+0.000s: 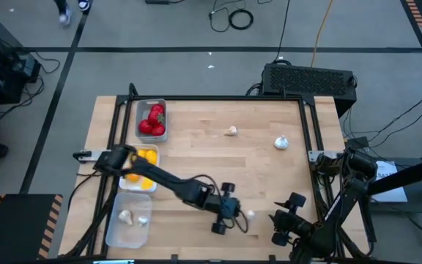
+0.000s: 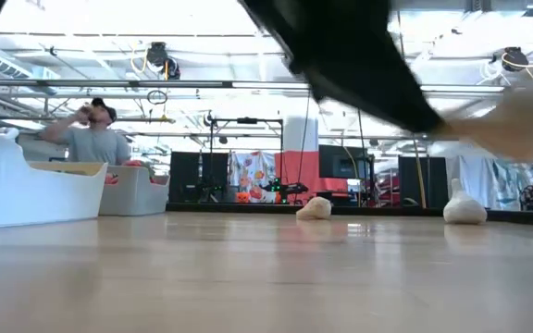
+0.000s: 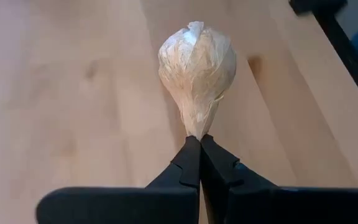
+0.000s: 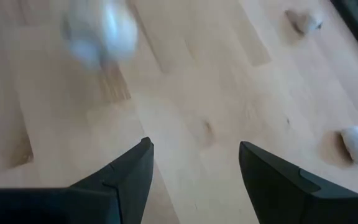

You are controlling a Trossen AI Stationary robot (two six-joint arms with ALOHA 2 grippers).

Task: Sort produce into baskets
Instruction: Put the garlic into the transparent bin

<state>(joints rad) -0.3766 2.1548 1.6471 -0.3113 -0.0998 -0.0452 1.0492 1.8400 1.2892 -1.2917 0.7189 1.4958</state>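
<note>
The wooden table [image 1: 196,139] is carrying three baskets down its left edge: the far basket [image 1: 139,110] is holding red produce [image 1: 153,122], the middle basket [image 1: 154,152] yellow-orange pieces [image 1: 141,167], and the near basket [image 1: 116,227] two garlic bulbs [image 1: 134,218]. The left gripper [image 1: 239,214] is reaching across to the near middle with its fingers pressed together, pinching the stem tip of a garlic bulb [image 3: 196,65] held above the wood. The right gripper [image 4: 194,168] is waiting spread by the near right corner, while two more garlic bulbs [image 1: 231,131] [image 1: 281,143] are lying well apart farther back.
</note>
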